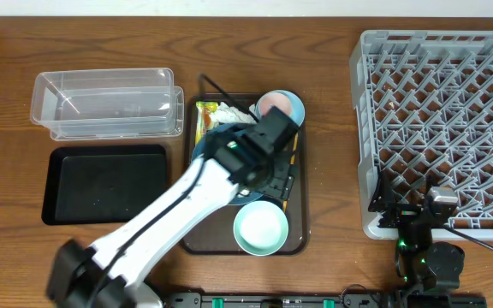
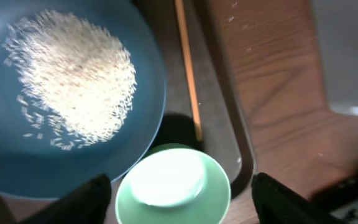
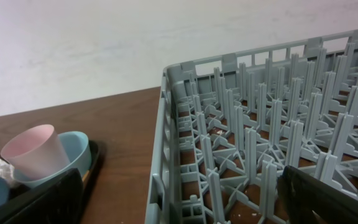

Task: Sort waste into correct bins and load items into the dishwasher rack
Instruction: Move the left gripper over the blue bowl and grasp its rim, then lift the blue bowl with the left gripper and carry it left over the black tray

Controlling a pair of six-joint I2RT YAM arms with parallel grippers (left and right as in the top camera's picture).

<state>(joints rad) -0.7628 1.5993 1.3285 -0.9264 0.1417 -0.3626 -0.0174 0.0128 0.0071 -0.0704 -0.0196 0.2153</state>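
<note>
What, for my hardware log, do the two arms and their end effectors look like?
The left arm has white tubular links, black joints and a boxy black wrist. The right arm is black with a small grey block, a green light and a thin black cable trailing off. The left end effector and right end effector both have matte black fingers.

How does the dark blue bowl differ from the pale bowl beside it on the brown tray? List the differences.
The dark blue bowl is much larger than the pale bowl. The dark blue bowl holds white rice; the pale bowl is empty. Both are round, upright and on the brown tray.
</note>
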